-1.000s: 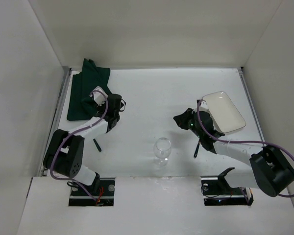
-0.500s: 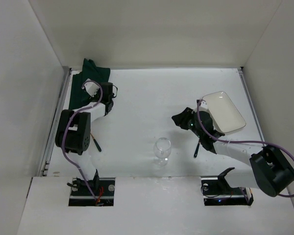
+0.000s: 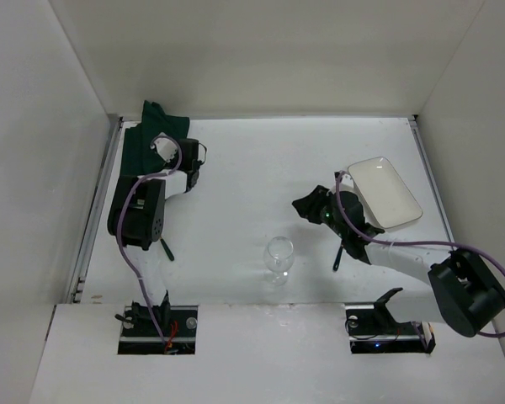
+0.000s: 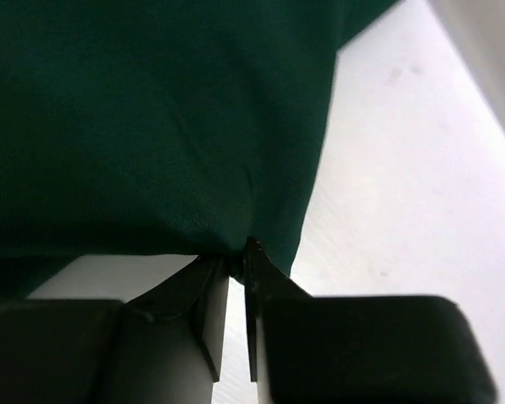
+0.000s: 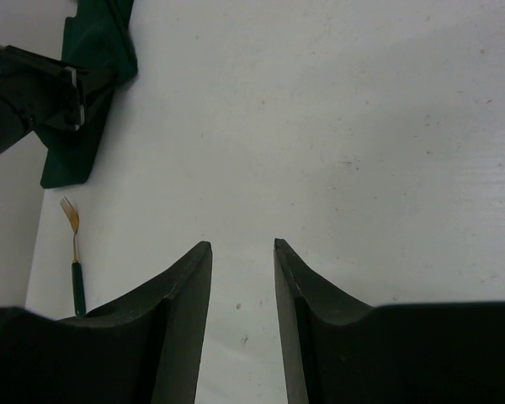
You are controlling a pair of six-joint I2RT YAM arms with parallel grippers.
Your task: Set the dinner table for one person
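One green cloth (image 3: 139, 164) lies at the far left corner of the counter (image 3: 261, 151), its long side along the left rail. The left claw (image 4: 236, 265) is pressed together on the cloth's right-hand edge, pinching it, so the cloth spreads leftward from the claw and pulling it toward the middle looks like this arm's job. Rightward come one fork (image 3: 166, 250), one wine glass (image 3: 278, 257), the right claw (image 5: 240, 286), spread and empty, one dark utensil (image 3: 340, 257) and one white plate (image 3: 385, 192)

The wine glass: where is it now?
In the top view the wine glass stands upright near the front edge of the dinner table, between the fork and the right arm.
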